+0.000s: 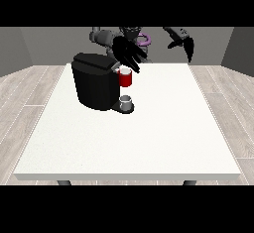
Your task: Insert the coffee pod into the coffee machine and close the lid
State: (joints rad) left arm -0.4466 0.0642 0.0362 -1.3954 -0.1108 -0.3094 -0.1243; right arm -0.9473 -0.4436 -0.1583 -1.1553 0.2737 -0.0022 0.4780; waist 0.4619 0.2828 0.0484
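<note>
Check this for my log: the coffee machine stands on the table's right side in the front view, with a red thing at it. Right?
Not quite. The front view shows the coffee machine on the left side of the table, not the right. The red thing is at it, as you say.

Black coffee machine [95, 81] sits upright toward the desk's 10 o'clock corner, lid looks up, a red thing at the machine [126, 79] on its 3 o'clock side.

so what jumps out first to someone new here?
The black coffee machine at the table's back left, with a red thing at the machine and a grey thing below it. Then the hand at the view's centre, fingers spread above the machine.
</note>
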